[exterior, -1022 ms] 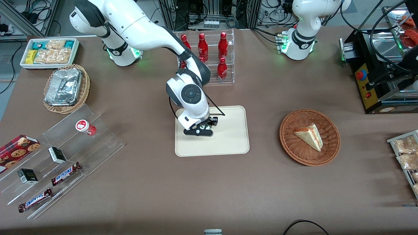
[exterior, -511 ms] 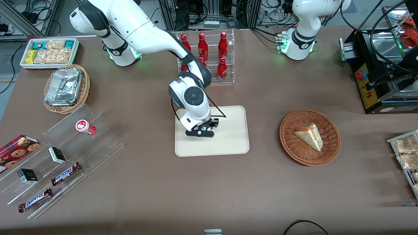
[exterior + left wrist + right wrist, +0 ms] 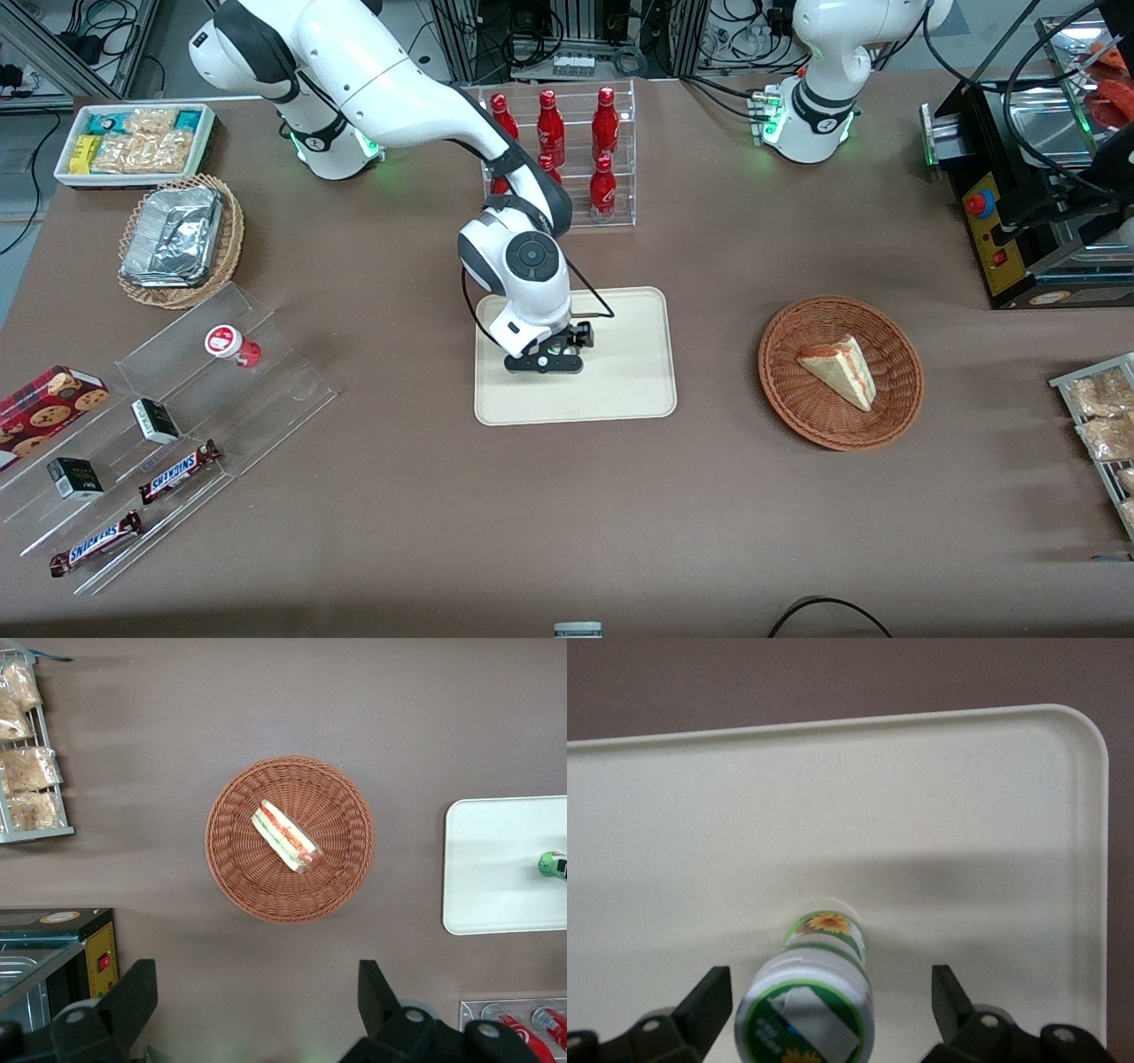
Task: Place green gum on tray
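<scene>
While the right arm is reaching out over the brown bench (image 3: pixel 567 496), its claw (image 3: pixel 547 356) is hanging directly above the tray (image 3: pixel 638 390), over the part of the tray lying toward the working arm's end. In the right wrist view the claw (image 3: pixel 831 1005) is spread wide, its two dark fingers (image 3: pixel 709 997) standing well apart on either side of the green gum (image 3: pixel 811 1010) and touching nothing. The green gum is standing upright on the tray (image 3: pixel 966 815), its white lid with the green ring facing up at the camera, a sunflower print showing on the label just under the lid. From the left wrist view, the green gum (image 3: pixel 553 865) is peeking in at the frame edge, sitting on the tray (image 3: pixel 496 868).

Taking the tray as the landmark: a round wicker basket (image 3: pixel 886 425) holding a sandwich wedge (image 3: pixel 839 369) is sitting beside it toward the parked arm's end. A clear rack of red bottles (image 3: pixel 567 151) is standing farther from the front camera than the tray. Toward the working arm's end from the tray, a clear stepped stand (image 3: pixel 283 390) is carrying a red gum bottle (image 3: pixel 232 345), small dark boxes and two Snickers bars (image 3: pixel 180 470).
</scene>
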Controlling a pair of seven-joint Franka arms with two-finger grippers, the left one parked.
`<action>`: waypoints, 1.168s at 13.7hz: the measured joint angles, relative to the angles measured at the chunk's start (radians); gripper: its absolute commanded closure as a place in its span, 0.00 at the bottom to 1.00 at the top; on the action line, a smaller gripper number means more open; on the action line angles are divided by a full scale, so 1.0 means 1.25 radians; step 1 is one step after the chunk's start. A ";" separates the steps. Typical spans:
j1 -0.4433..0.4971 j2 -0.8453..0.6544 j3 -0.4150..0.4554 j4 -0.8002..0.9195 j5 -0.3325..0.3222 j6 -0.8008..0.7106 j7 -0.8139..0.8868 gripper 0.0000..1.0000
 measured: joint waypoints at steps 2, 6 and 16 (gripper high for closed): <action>0.000 0.000 0.000 0.008 0.000 0.000 0.000 0.00; 0.000 -0.024 -0.002 0.024 0.000 -0.027 -0.003 0.00; -0.170 -0.200 -0.012 0.031 0.031 -0.330 -0.393 0.00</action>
